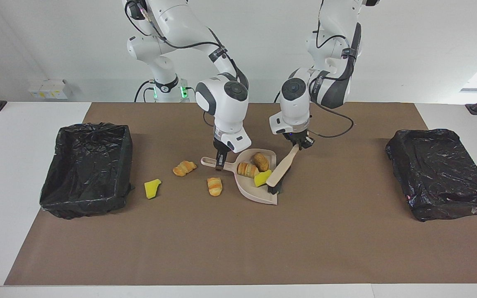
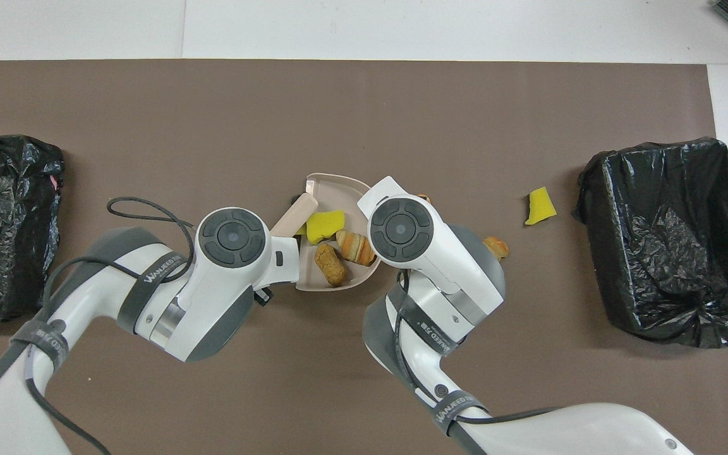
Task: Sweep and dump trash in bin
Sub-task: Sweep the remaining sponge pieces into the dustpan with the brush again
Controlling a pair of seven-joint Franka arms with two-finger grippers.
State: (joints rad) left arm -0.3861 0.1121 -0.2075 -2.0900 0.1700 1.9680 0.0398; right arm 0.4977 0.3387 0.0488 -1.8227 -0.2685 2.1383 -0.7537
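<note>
Dustpan (image 1: 259,182) holds 4 scraps; 3 lie beside it; right gripper (image 1: 220,161) clamps its handle, left gripper (image 1: 300,145) clamps brush (image 1: 282,169); nothing binned yet.

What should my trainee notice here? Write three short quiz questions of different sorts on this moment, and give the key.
1. True or false: the left tool holds the brush.
2. What does the right tool grip? A) the dustpan by its handle B) a bin C) a sponge
3. How many trash pieces lie on the mat outside the dustpan?
Key: 1 true; 2 A; 3 three, namely two bread pieces and one yellow sponge chunk.
</note>
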